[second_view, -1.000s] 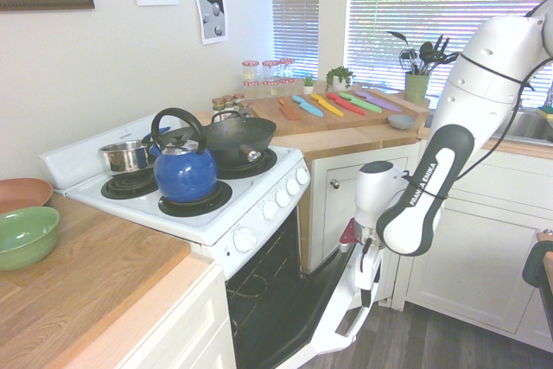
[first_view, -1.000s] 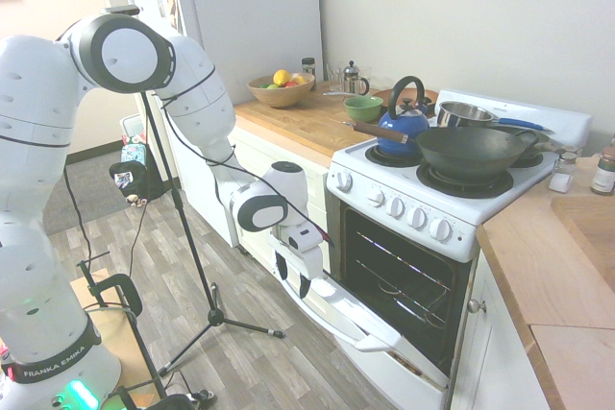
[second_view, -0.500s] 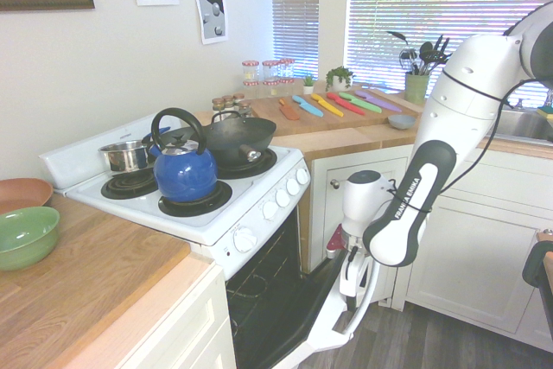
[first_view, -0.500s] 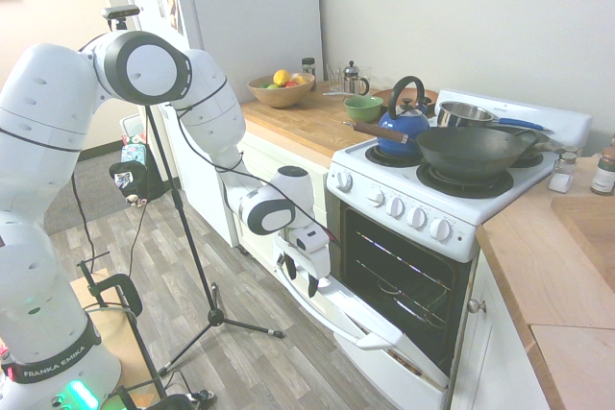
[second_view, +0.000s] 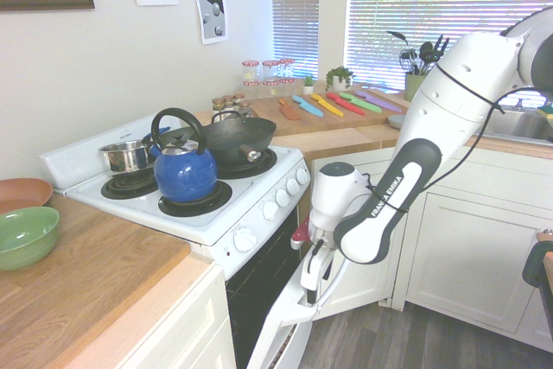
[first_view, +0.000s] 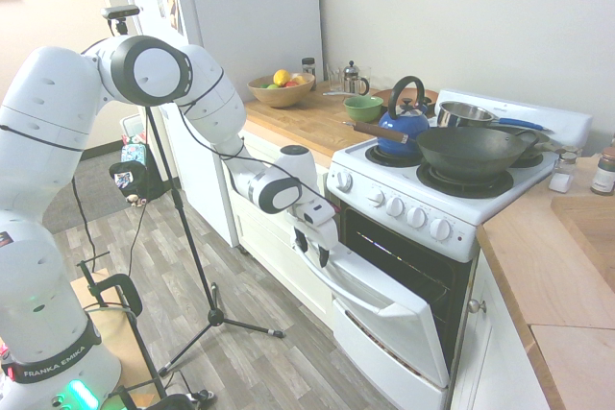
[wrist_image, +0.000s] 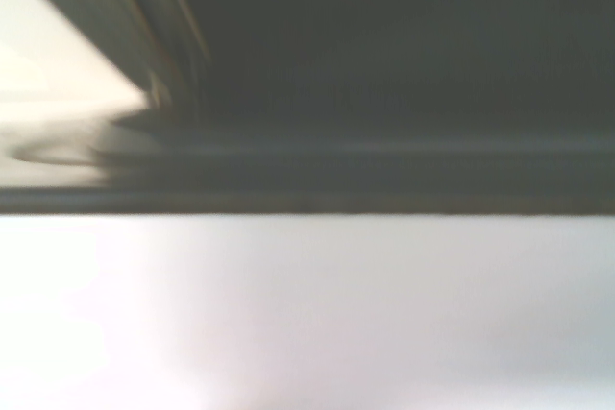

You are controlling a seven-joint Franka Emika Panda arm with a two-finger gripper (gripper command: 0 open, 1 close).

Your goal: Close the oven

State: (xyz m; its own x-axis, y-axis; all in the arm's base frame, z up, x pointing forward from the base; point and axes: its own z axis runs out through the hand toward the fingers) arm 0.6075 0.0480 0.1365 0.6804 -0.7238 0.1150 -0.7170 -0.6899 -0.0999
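Note:
The oven (first_view: 432,201) is a white range with its door (first_view: 384,312) tilted up to roughly halfway, leaving a dark gap above the door. The long white handle (first_view: 348,297) runs along the door's upper edge. My gripper (first_view: 312,249) presses against the door's outer face at its upper left corner, fingers open and holding nothing. From the other side, the gripper (second_view: 311,287) sits against the raised door (second_view: 281,333) below the knob row. The wrist view is blurred, with the white door (wrist_image: 336,314) below and the dark oven interior above.
A blue kettle (first_view: 404,122), a dark wok (first_view: 471,149) and a steel pot (first_view: 464,112) sit on the burners. Cream cabinets (first_view: 274,232) flank the oven on the arm's side, and the tall fridge (first_view: 250,16) stands beyond. More cabinets (second_view: 449,239) stand behind the arm.
The gripper has moved toward the range, pushing the door from nearly flat open to about halfway up. The wire racks inside are now mostly covered.

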